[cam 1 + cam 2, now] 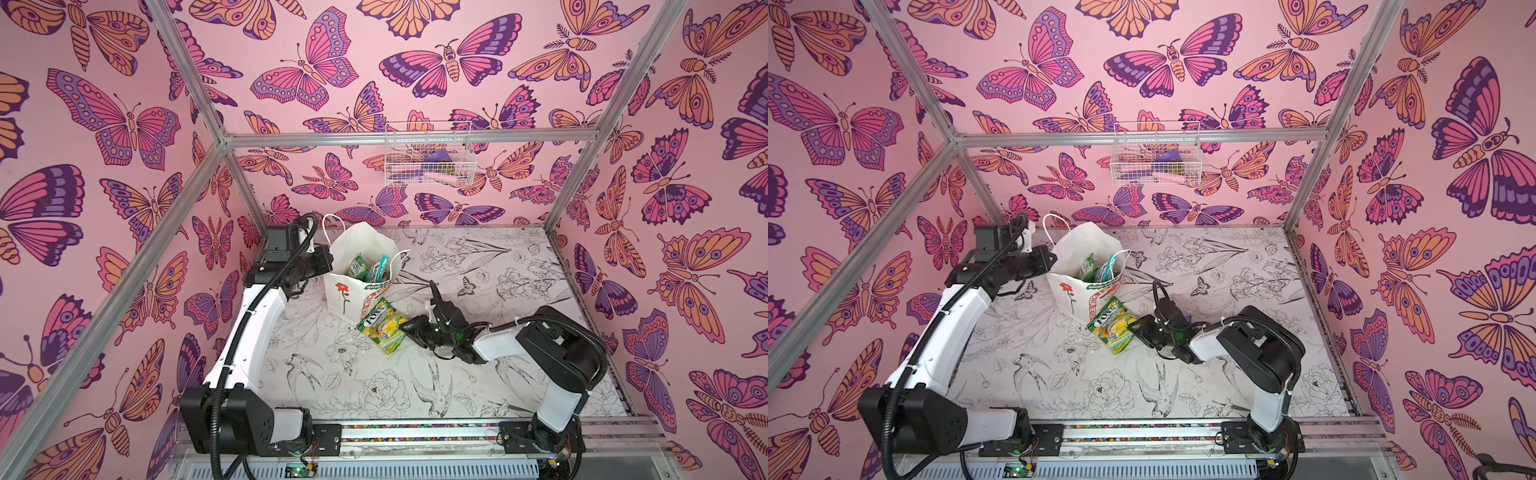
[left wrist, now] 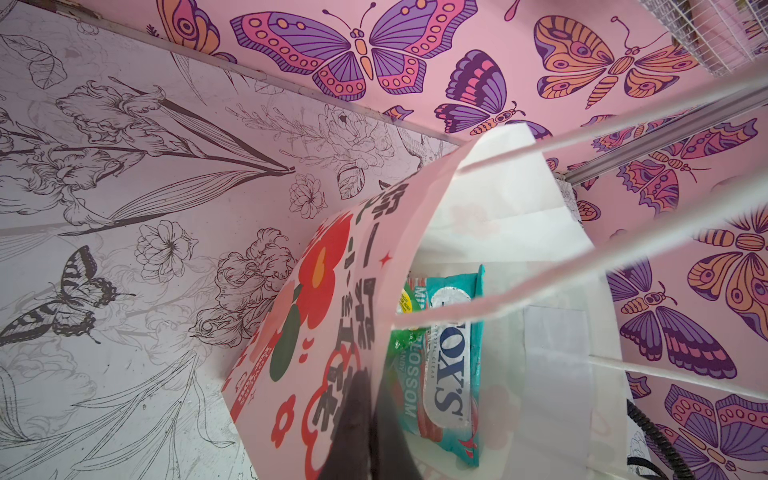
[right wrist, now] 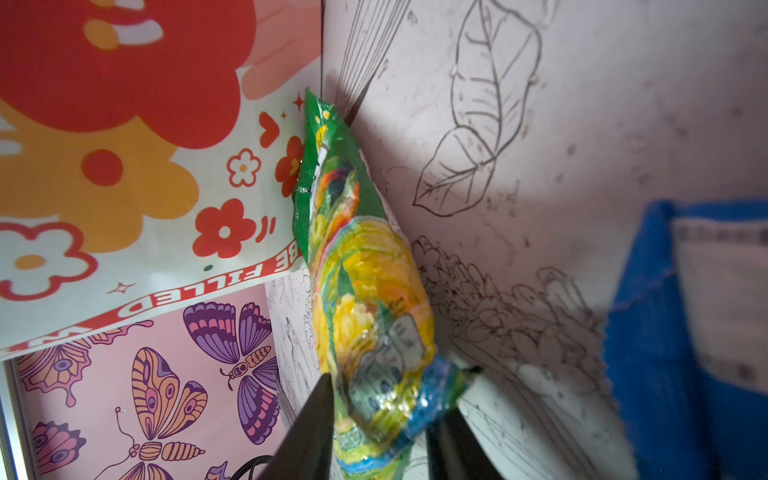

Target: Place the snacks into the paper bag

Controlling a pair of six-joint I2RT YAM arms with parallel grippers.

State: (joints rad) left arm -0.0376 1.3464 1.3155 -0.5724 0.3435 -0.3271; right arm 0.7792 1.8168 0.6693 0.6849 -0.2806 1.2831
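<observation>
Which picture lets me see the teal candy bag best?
The left wrist view: the teal packet sits close up inside the paper bag, lettering readable. Both top views show only its small top edge. The right wrist view misses it.

**Matt paper, shiny film**

The paper bag [image 1: 343,296] is smooth, matt white paper with cord handles. Leaning against it, the green-yellow packet [image 1: 382,329] is glossy, crinkled plastic film, and so is the teal packet [image 2: 451,357] inside it. Under the bag, the table [image 1: 316,368] looks matt and scuffed. Behind the bag hangs a white wire basket [image 1: 428,168].
</observation>
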